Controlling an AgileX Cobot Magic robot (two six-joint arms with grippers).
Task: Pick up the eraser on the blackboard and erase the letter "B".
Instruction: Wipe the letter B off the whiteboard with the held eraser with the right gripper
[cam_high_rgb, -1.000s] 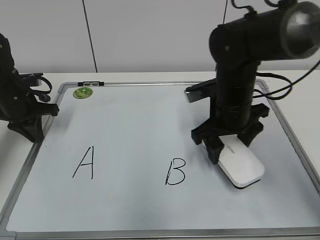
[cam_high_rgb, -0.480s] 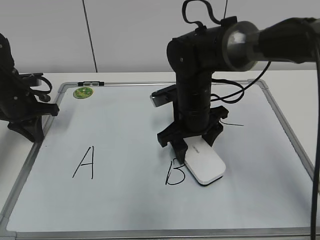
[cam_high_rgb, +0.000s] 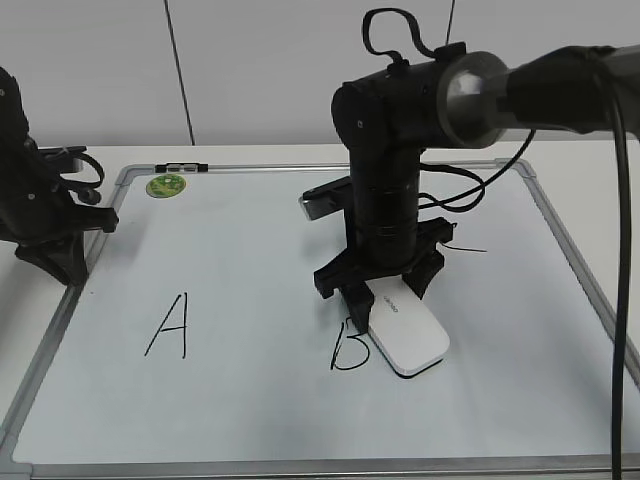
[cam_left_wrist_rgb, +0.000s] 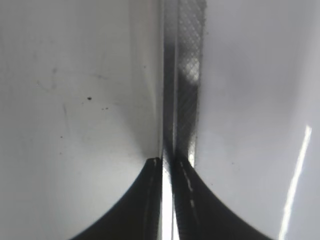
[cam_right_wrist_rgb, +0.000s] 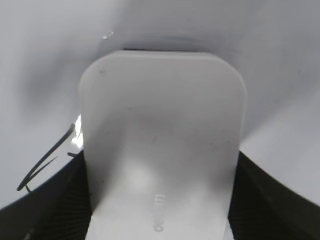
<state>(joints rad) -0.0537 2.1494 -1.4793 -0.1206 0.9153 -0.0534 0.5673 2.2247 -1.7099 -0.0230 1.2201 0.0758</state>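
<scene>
My right gripper (cam_high_rgb: 385, 292) is shut on the white eraser (cam_high_rgb: 407, 333), which lies flat on the blackboard (cam_high_rgb: 260, 240). The eraser's left edge touches the right side of the black letter "B" (cam_high_rgb: 347, 347). In the right wrist view the eraser (cam_right_wrist_rgb: 162, 150) fills the space between my jaws (cam_right_wrist_rgb: 160, 200), and a few black strokes of the B (cam_right_wrist_rgb: 47, 160) show at its left. My left gripper (cam_high_rgb: 60, 262) is shut on the board's left frame; the left wrist view shows its closed fingertips (cam_left_wrist_rgb: 167, 162) over the frame strip (cam_left_wrist_rgb: 185, 90).
A black letter A (cam_high_rgb: 168, 326) is drawn left of the B. A round green magnet (cam_high_rgb: 166, 184) sits at the board's top-left corner. A short black stroke (cam_high_rgb: 465, 248) shows right of my right arm. A white wall stands behind the table.
My right gripper has carried the eraser leftward across the board from the right side to the B's right edge. In the last half second it barely moved. The left arm has stayed still.
</scene>
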